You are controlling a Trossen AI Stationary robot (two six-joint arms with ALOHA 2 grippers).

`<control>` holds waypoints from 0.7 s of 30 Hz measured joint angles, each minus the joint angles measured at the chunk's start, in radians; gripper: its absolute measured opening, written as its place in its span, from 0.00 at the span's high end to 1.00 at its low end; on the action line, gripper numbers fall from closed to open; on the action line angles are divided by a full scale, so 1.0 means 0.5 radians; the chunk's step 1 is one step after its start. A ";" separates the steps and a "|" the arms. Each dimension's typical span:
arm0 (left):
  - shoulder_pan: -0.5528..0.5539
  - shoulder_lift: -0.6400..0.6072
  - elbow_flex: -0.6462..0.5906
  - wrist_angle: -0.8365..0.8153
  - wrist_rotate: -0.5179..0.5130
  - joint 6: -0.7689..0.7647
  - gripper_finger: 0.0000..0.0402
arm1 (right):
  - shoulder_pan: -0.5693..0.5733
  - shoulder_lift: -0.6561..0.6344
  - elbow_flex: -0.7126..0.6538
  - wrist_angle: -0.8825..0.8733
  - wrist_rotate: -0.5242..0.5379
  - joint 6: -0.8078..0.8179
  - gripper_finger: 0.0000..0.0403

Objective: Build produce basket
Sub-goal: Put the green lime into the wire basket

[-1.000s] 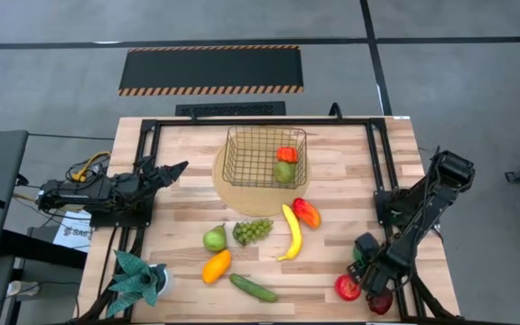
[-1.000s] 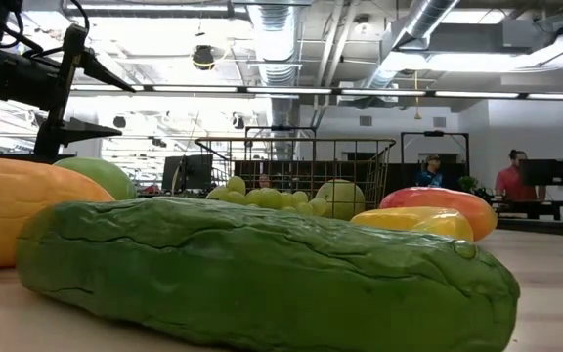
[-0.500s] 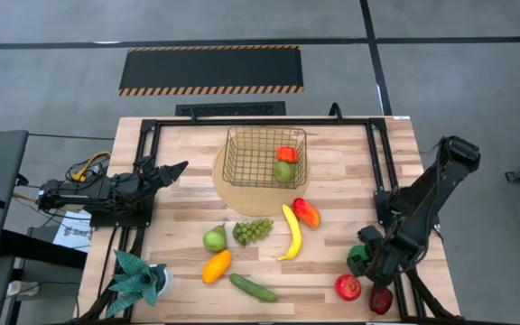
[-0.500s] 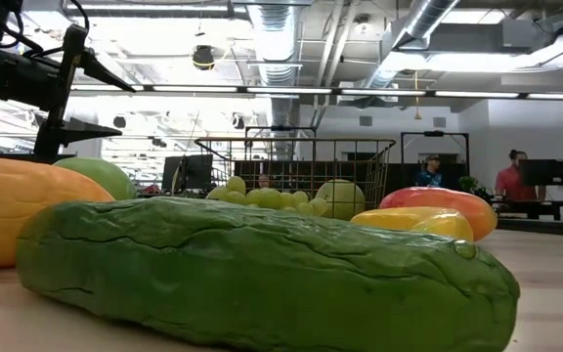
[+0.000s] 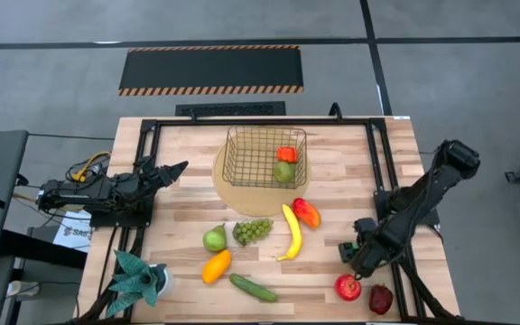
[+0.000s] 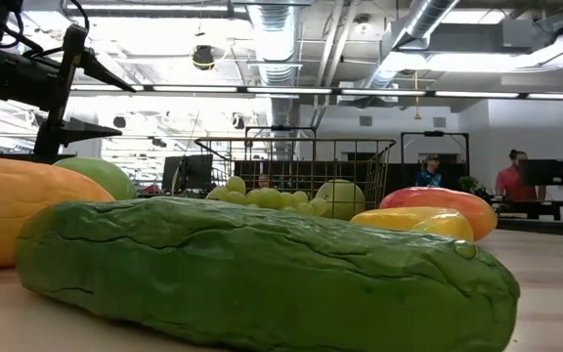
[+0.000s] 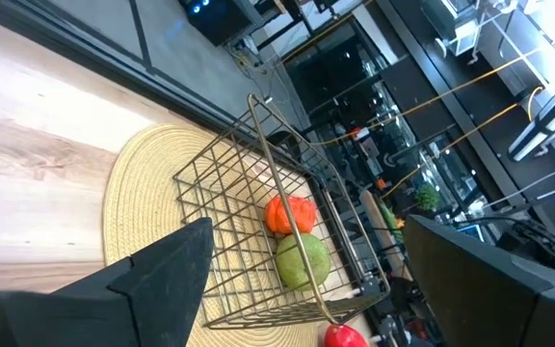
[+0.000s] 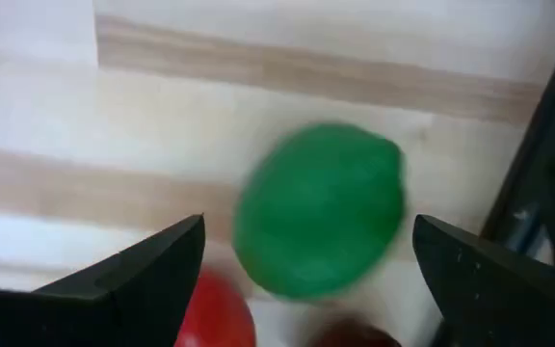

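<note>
Basket [image 5: 264, 156] sits on the round mat at the worktop's far side, two fruits inside already. Right gripper [image 8: 308, 280], fingers spread wide, hangs over a green fruit [image 8: 321, 207], probably lining up a grab. Left gripper [image 5: 171, 169] parked, fingers apart.

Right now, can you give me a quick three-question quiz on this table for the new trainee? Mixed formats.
1. True or false: the basket holds exactly two pieces of produce.
2. In the right wrist view, what colour is the round fruit lying between the open jaws of the right gripper?
3. Fill in: the grapes lie between the pear and the ___.

Key: 1 true; 2 green; 3 banana.
</note>
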 joint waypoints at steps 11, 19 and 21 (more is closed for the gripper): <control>-0.001 0.000 0.000 -0.002 0.011 0.000 0.19 | -0.058 0.261 -0.004 0.115 -0.125 0.028 0.04; 0.000 0.001 0.000 -0.005 0.011 0.001 0.19 | -0.061 0.400 -0.004 0.218 -0.152 0.037 0.08; 0.000 0.000 0.000 -0.006 0.011 0.001 0.19 | -0.061 0.419 -0.004 0.224 -0.160 0.037 0.11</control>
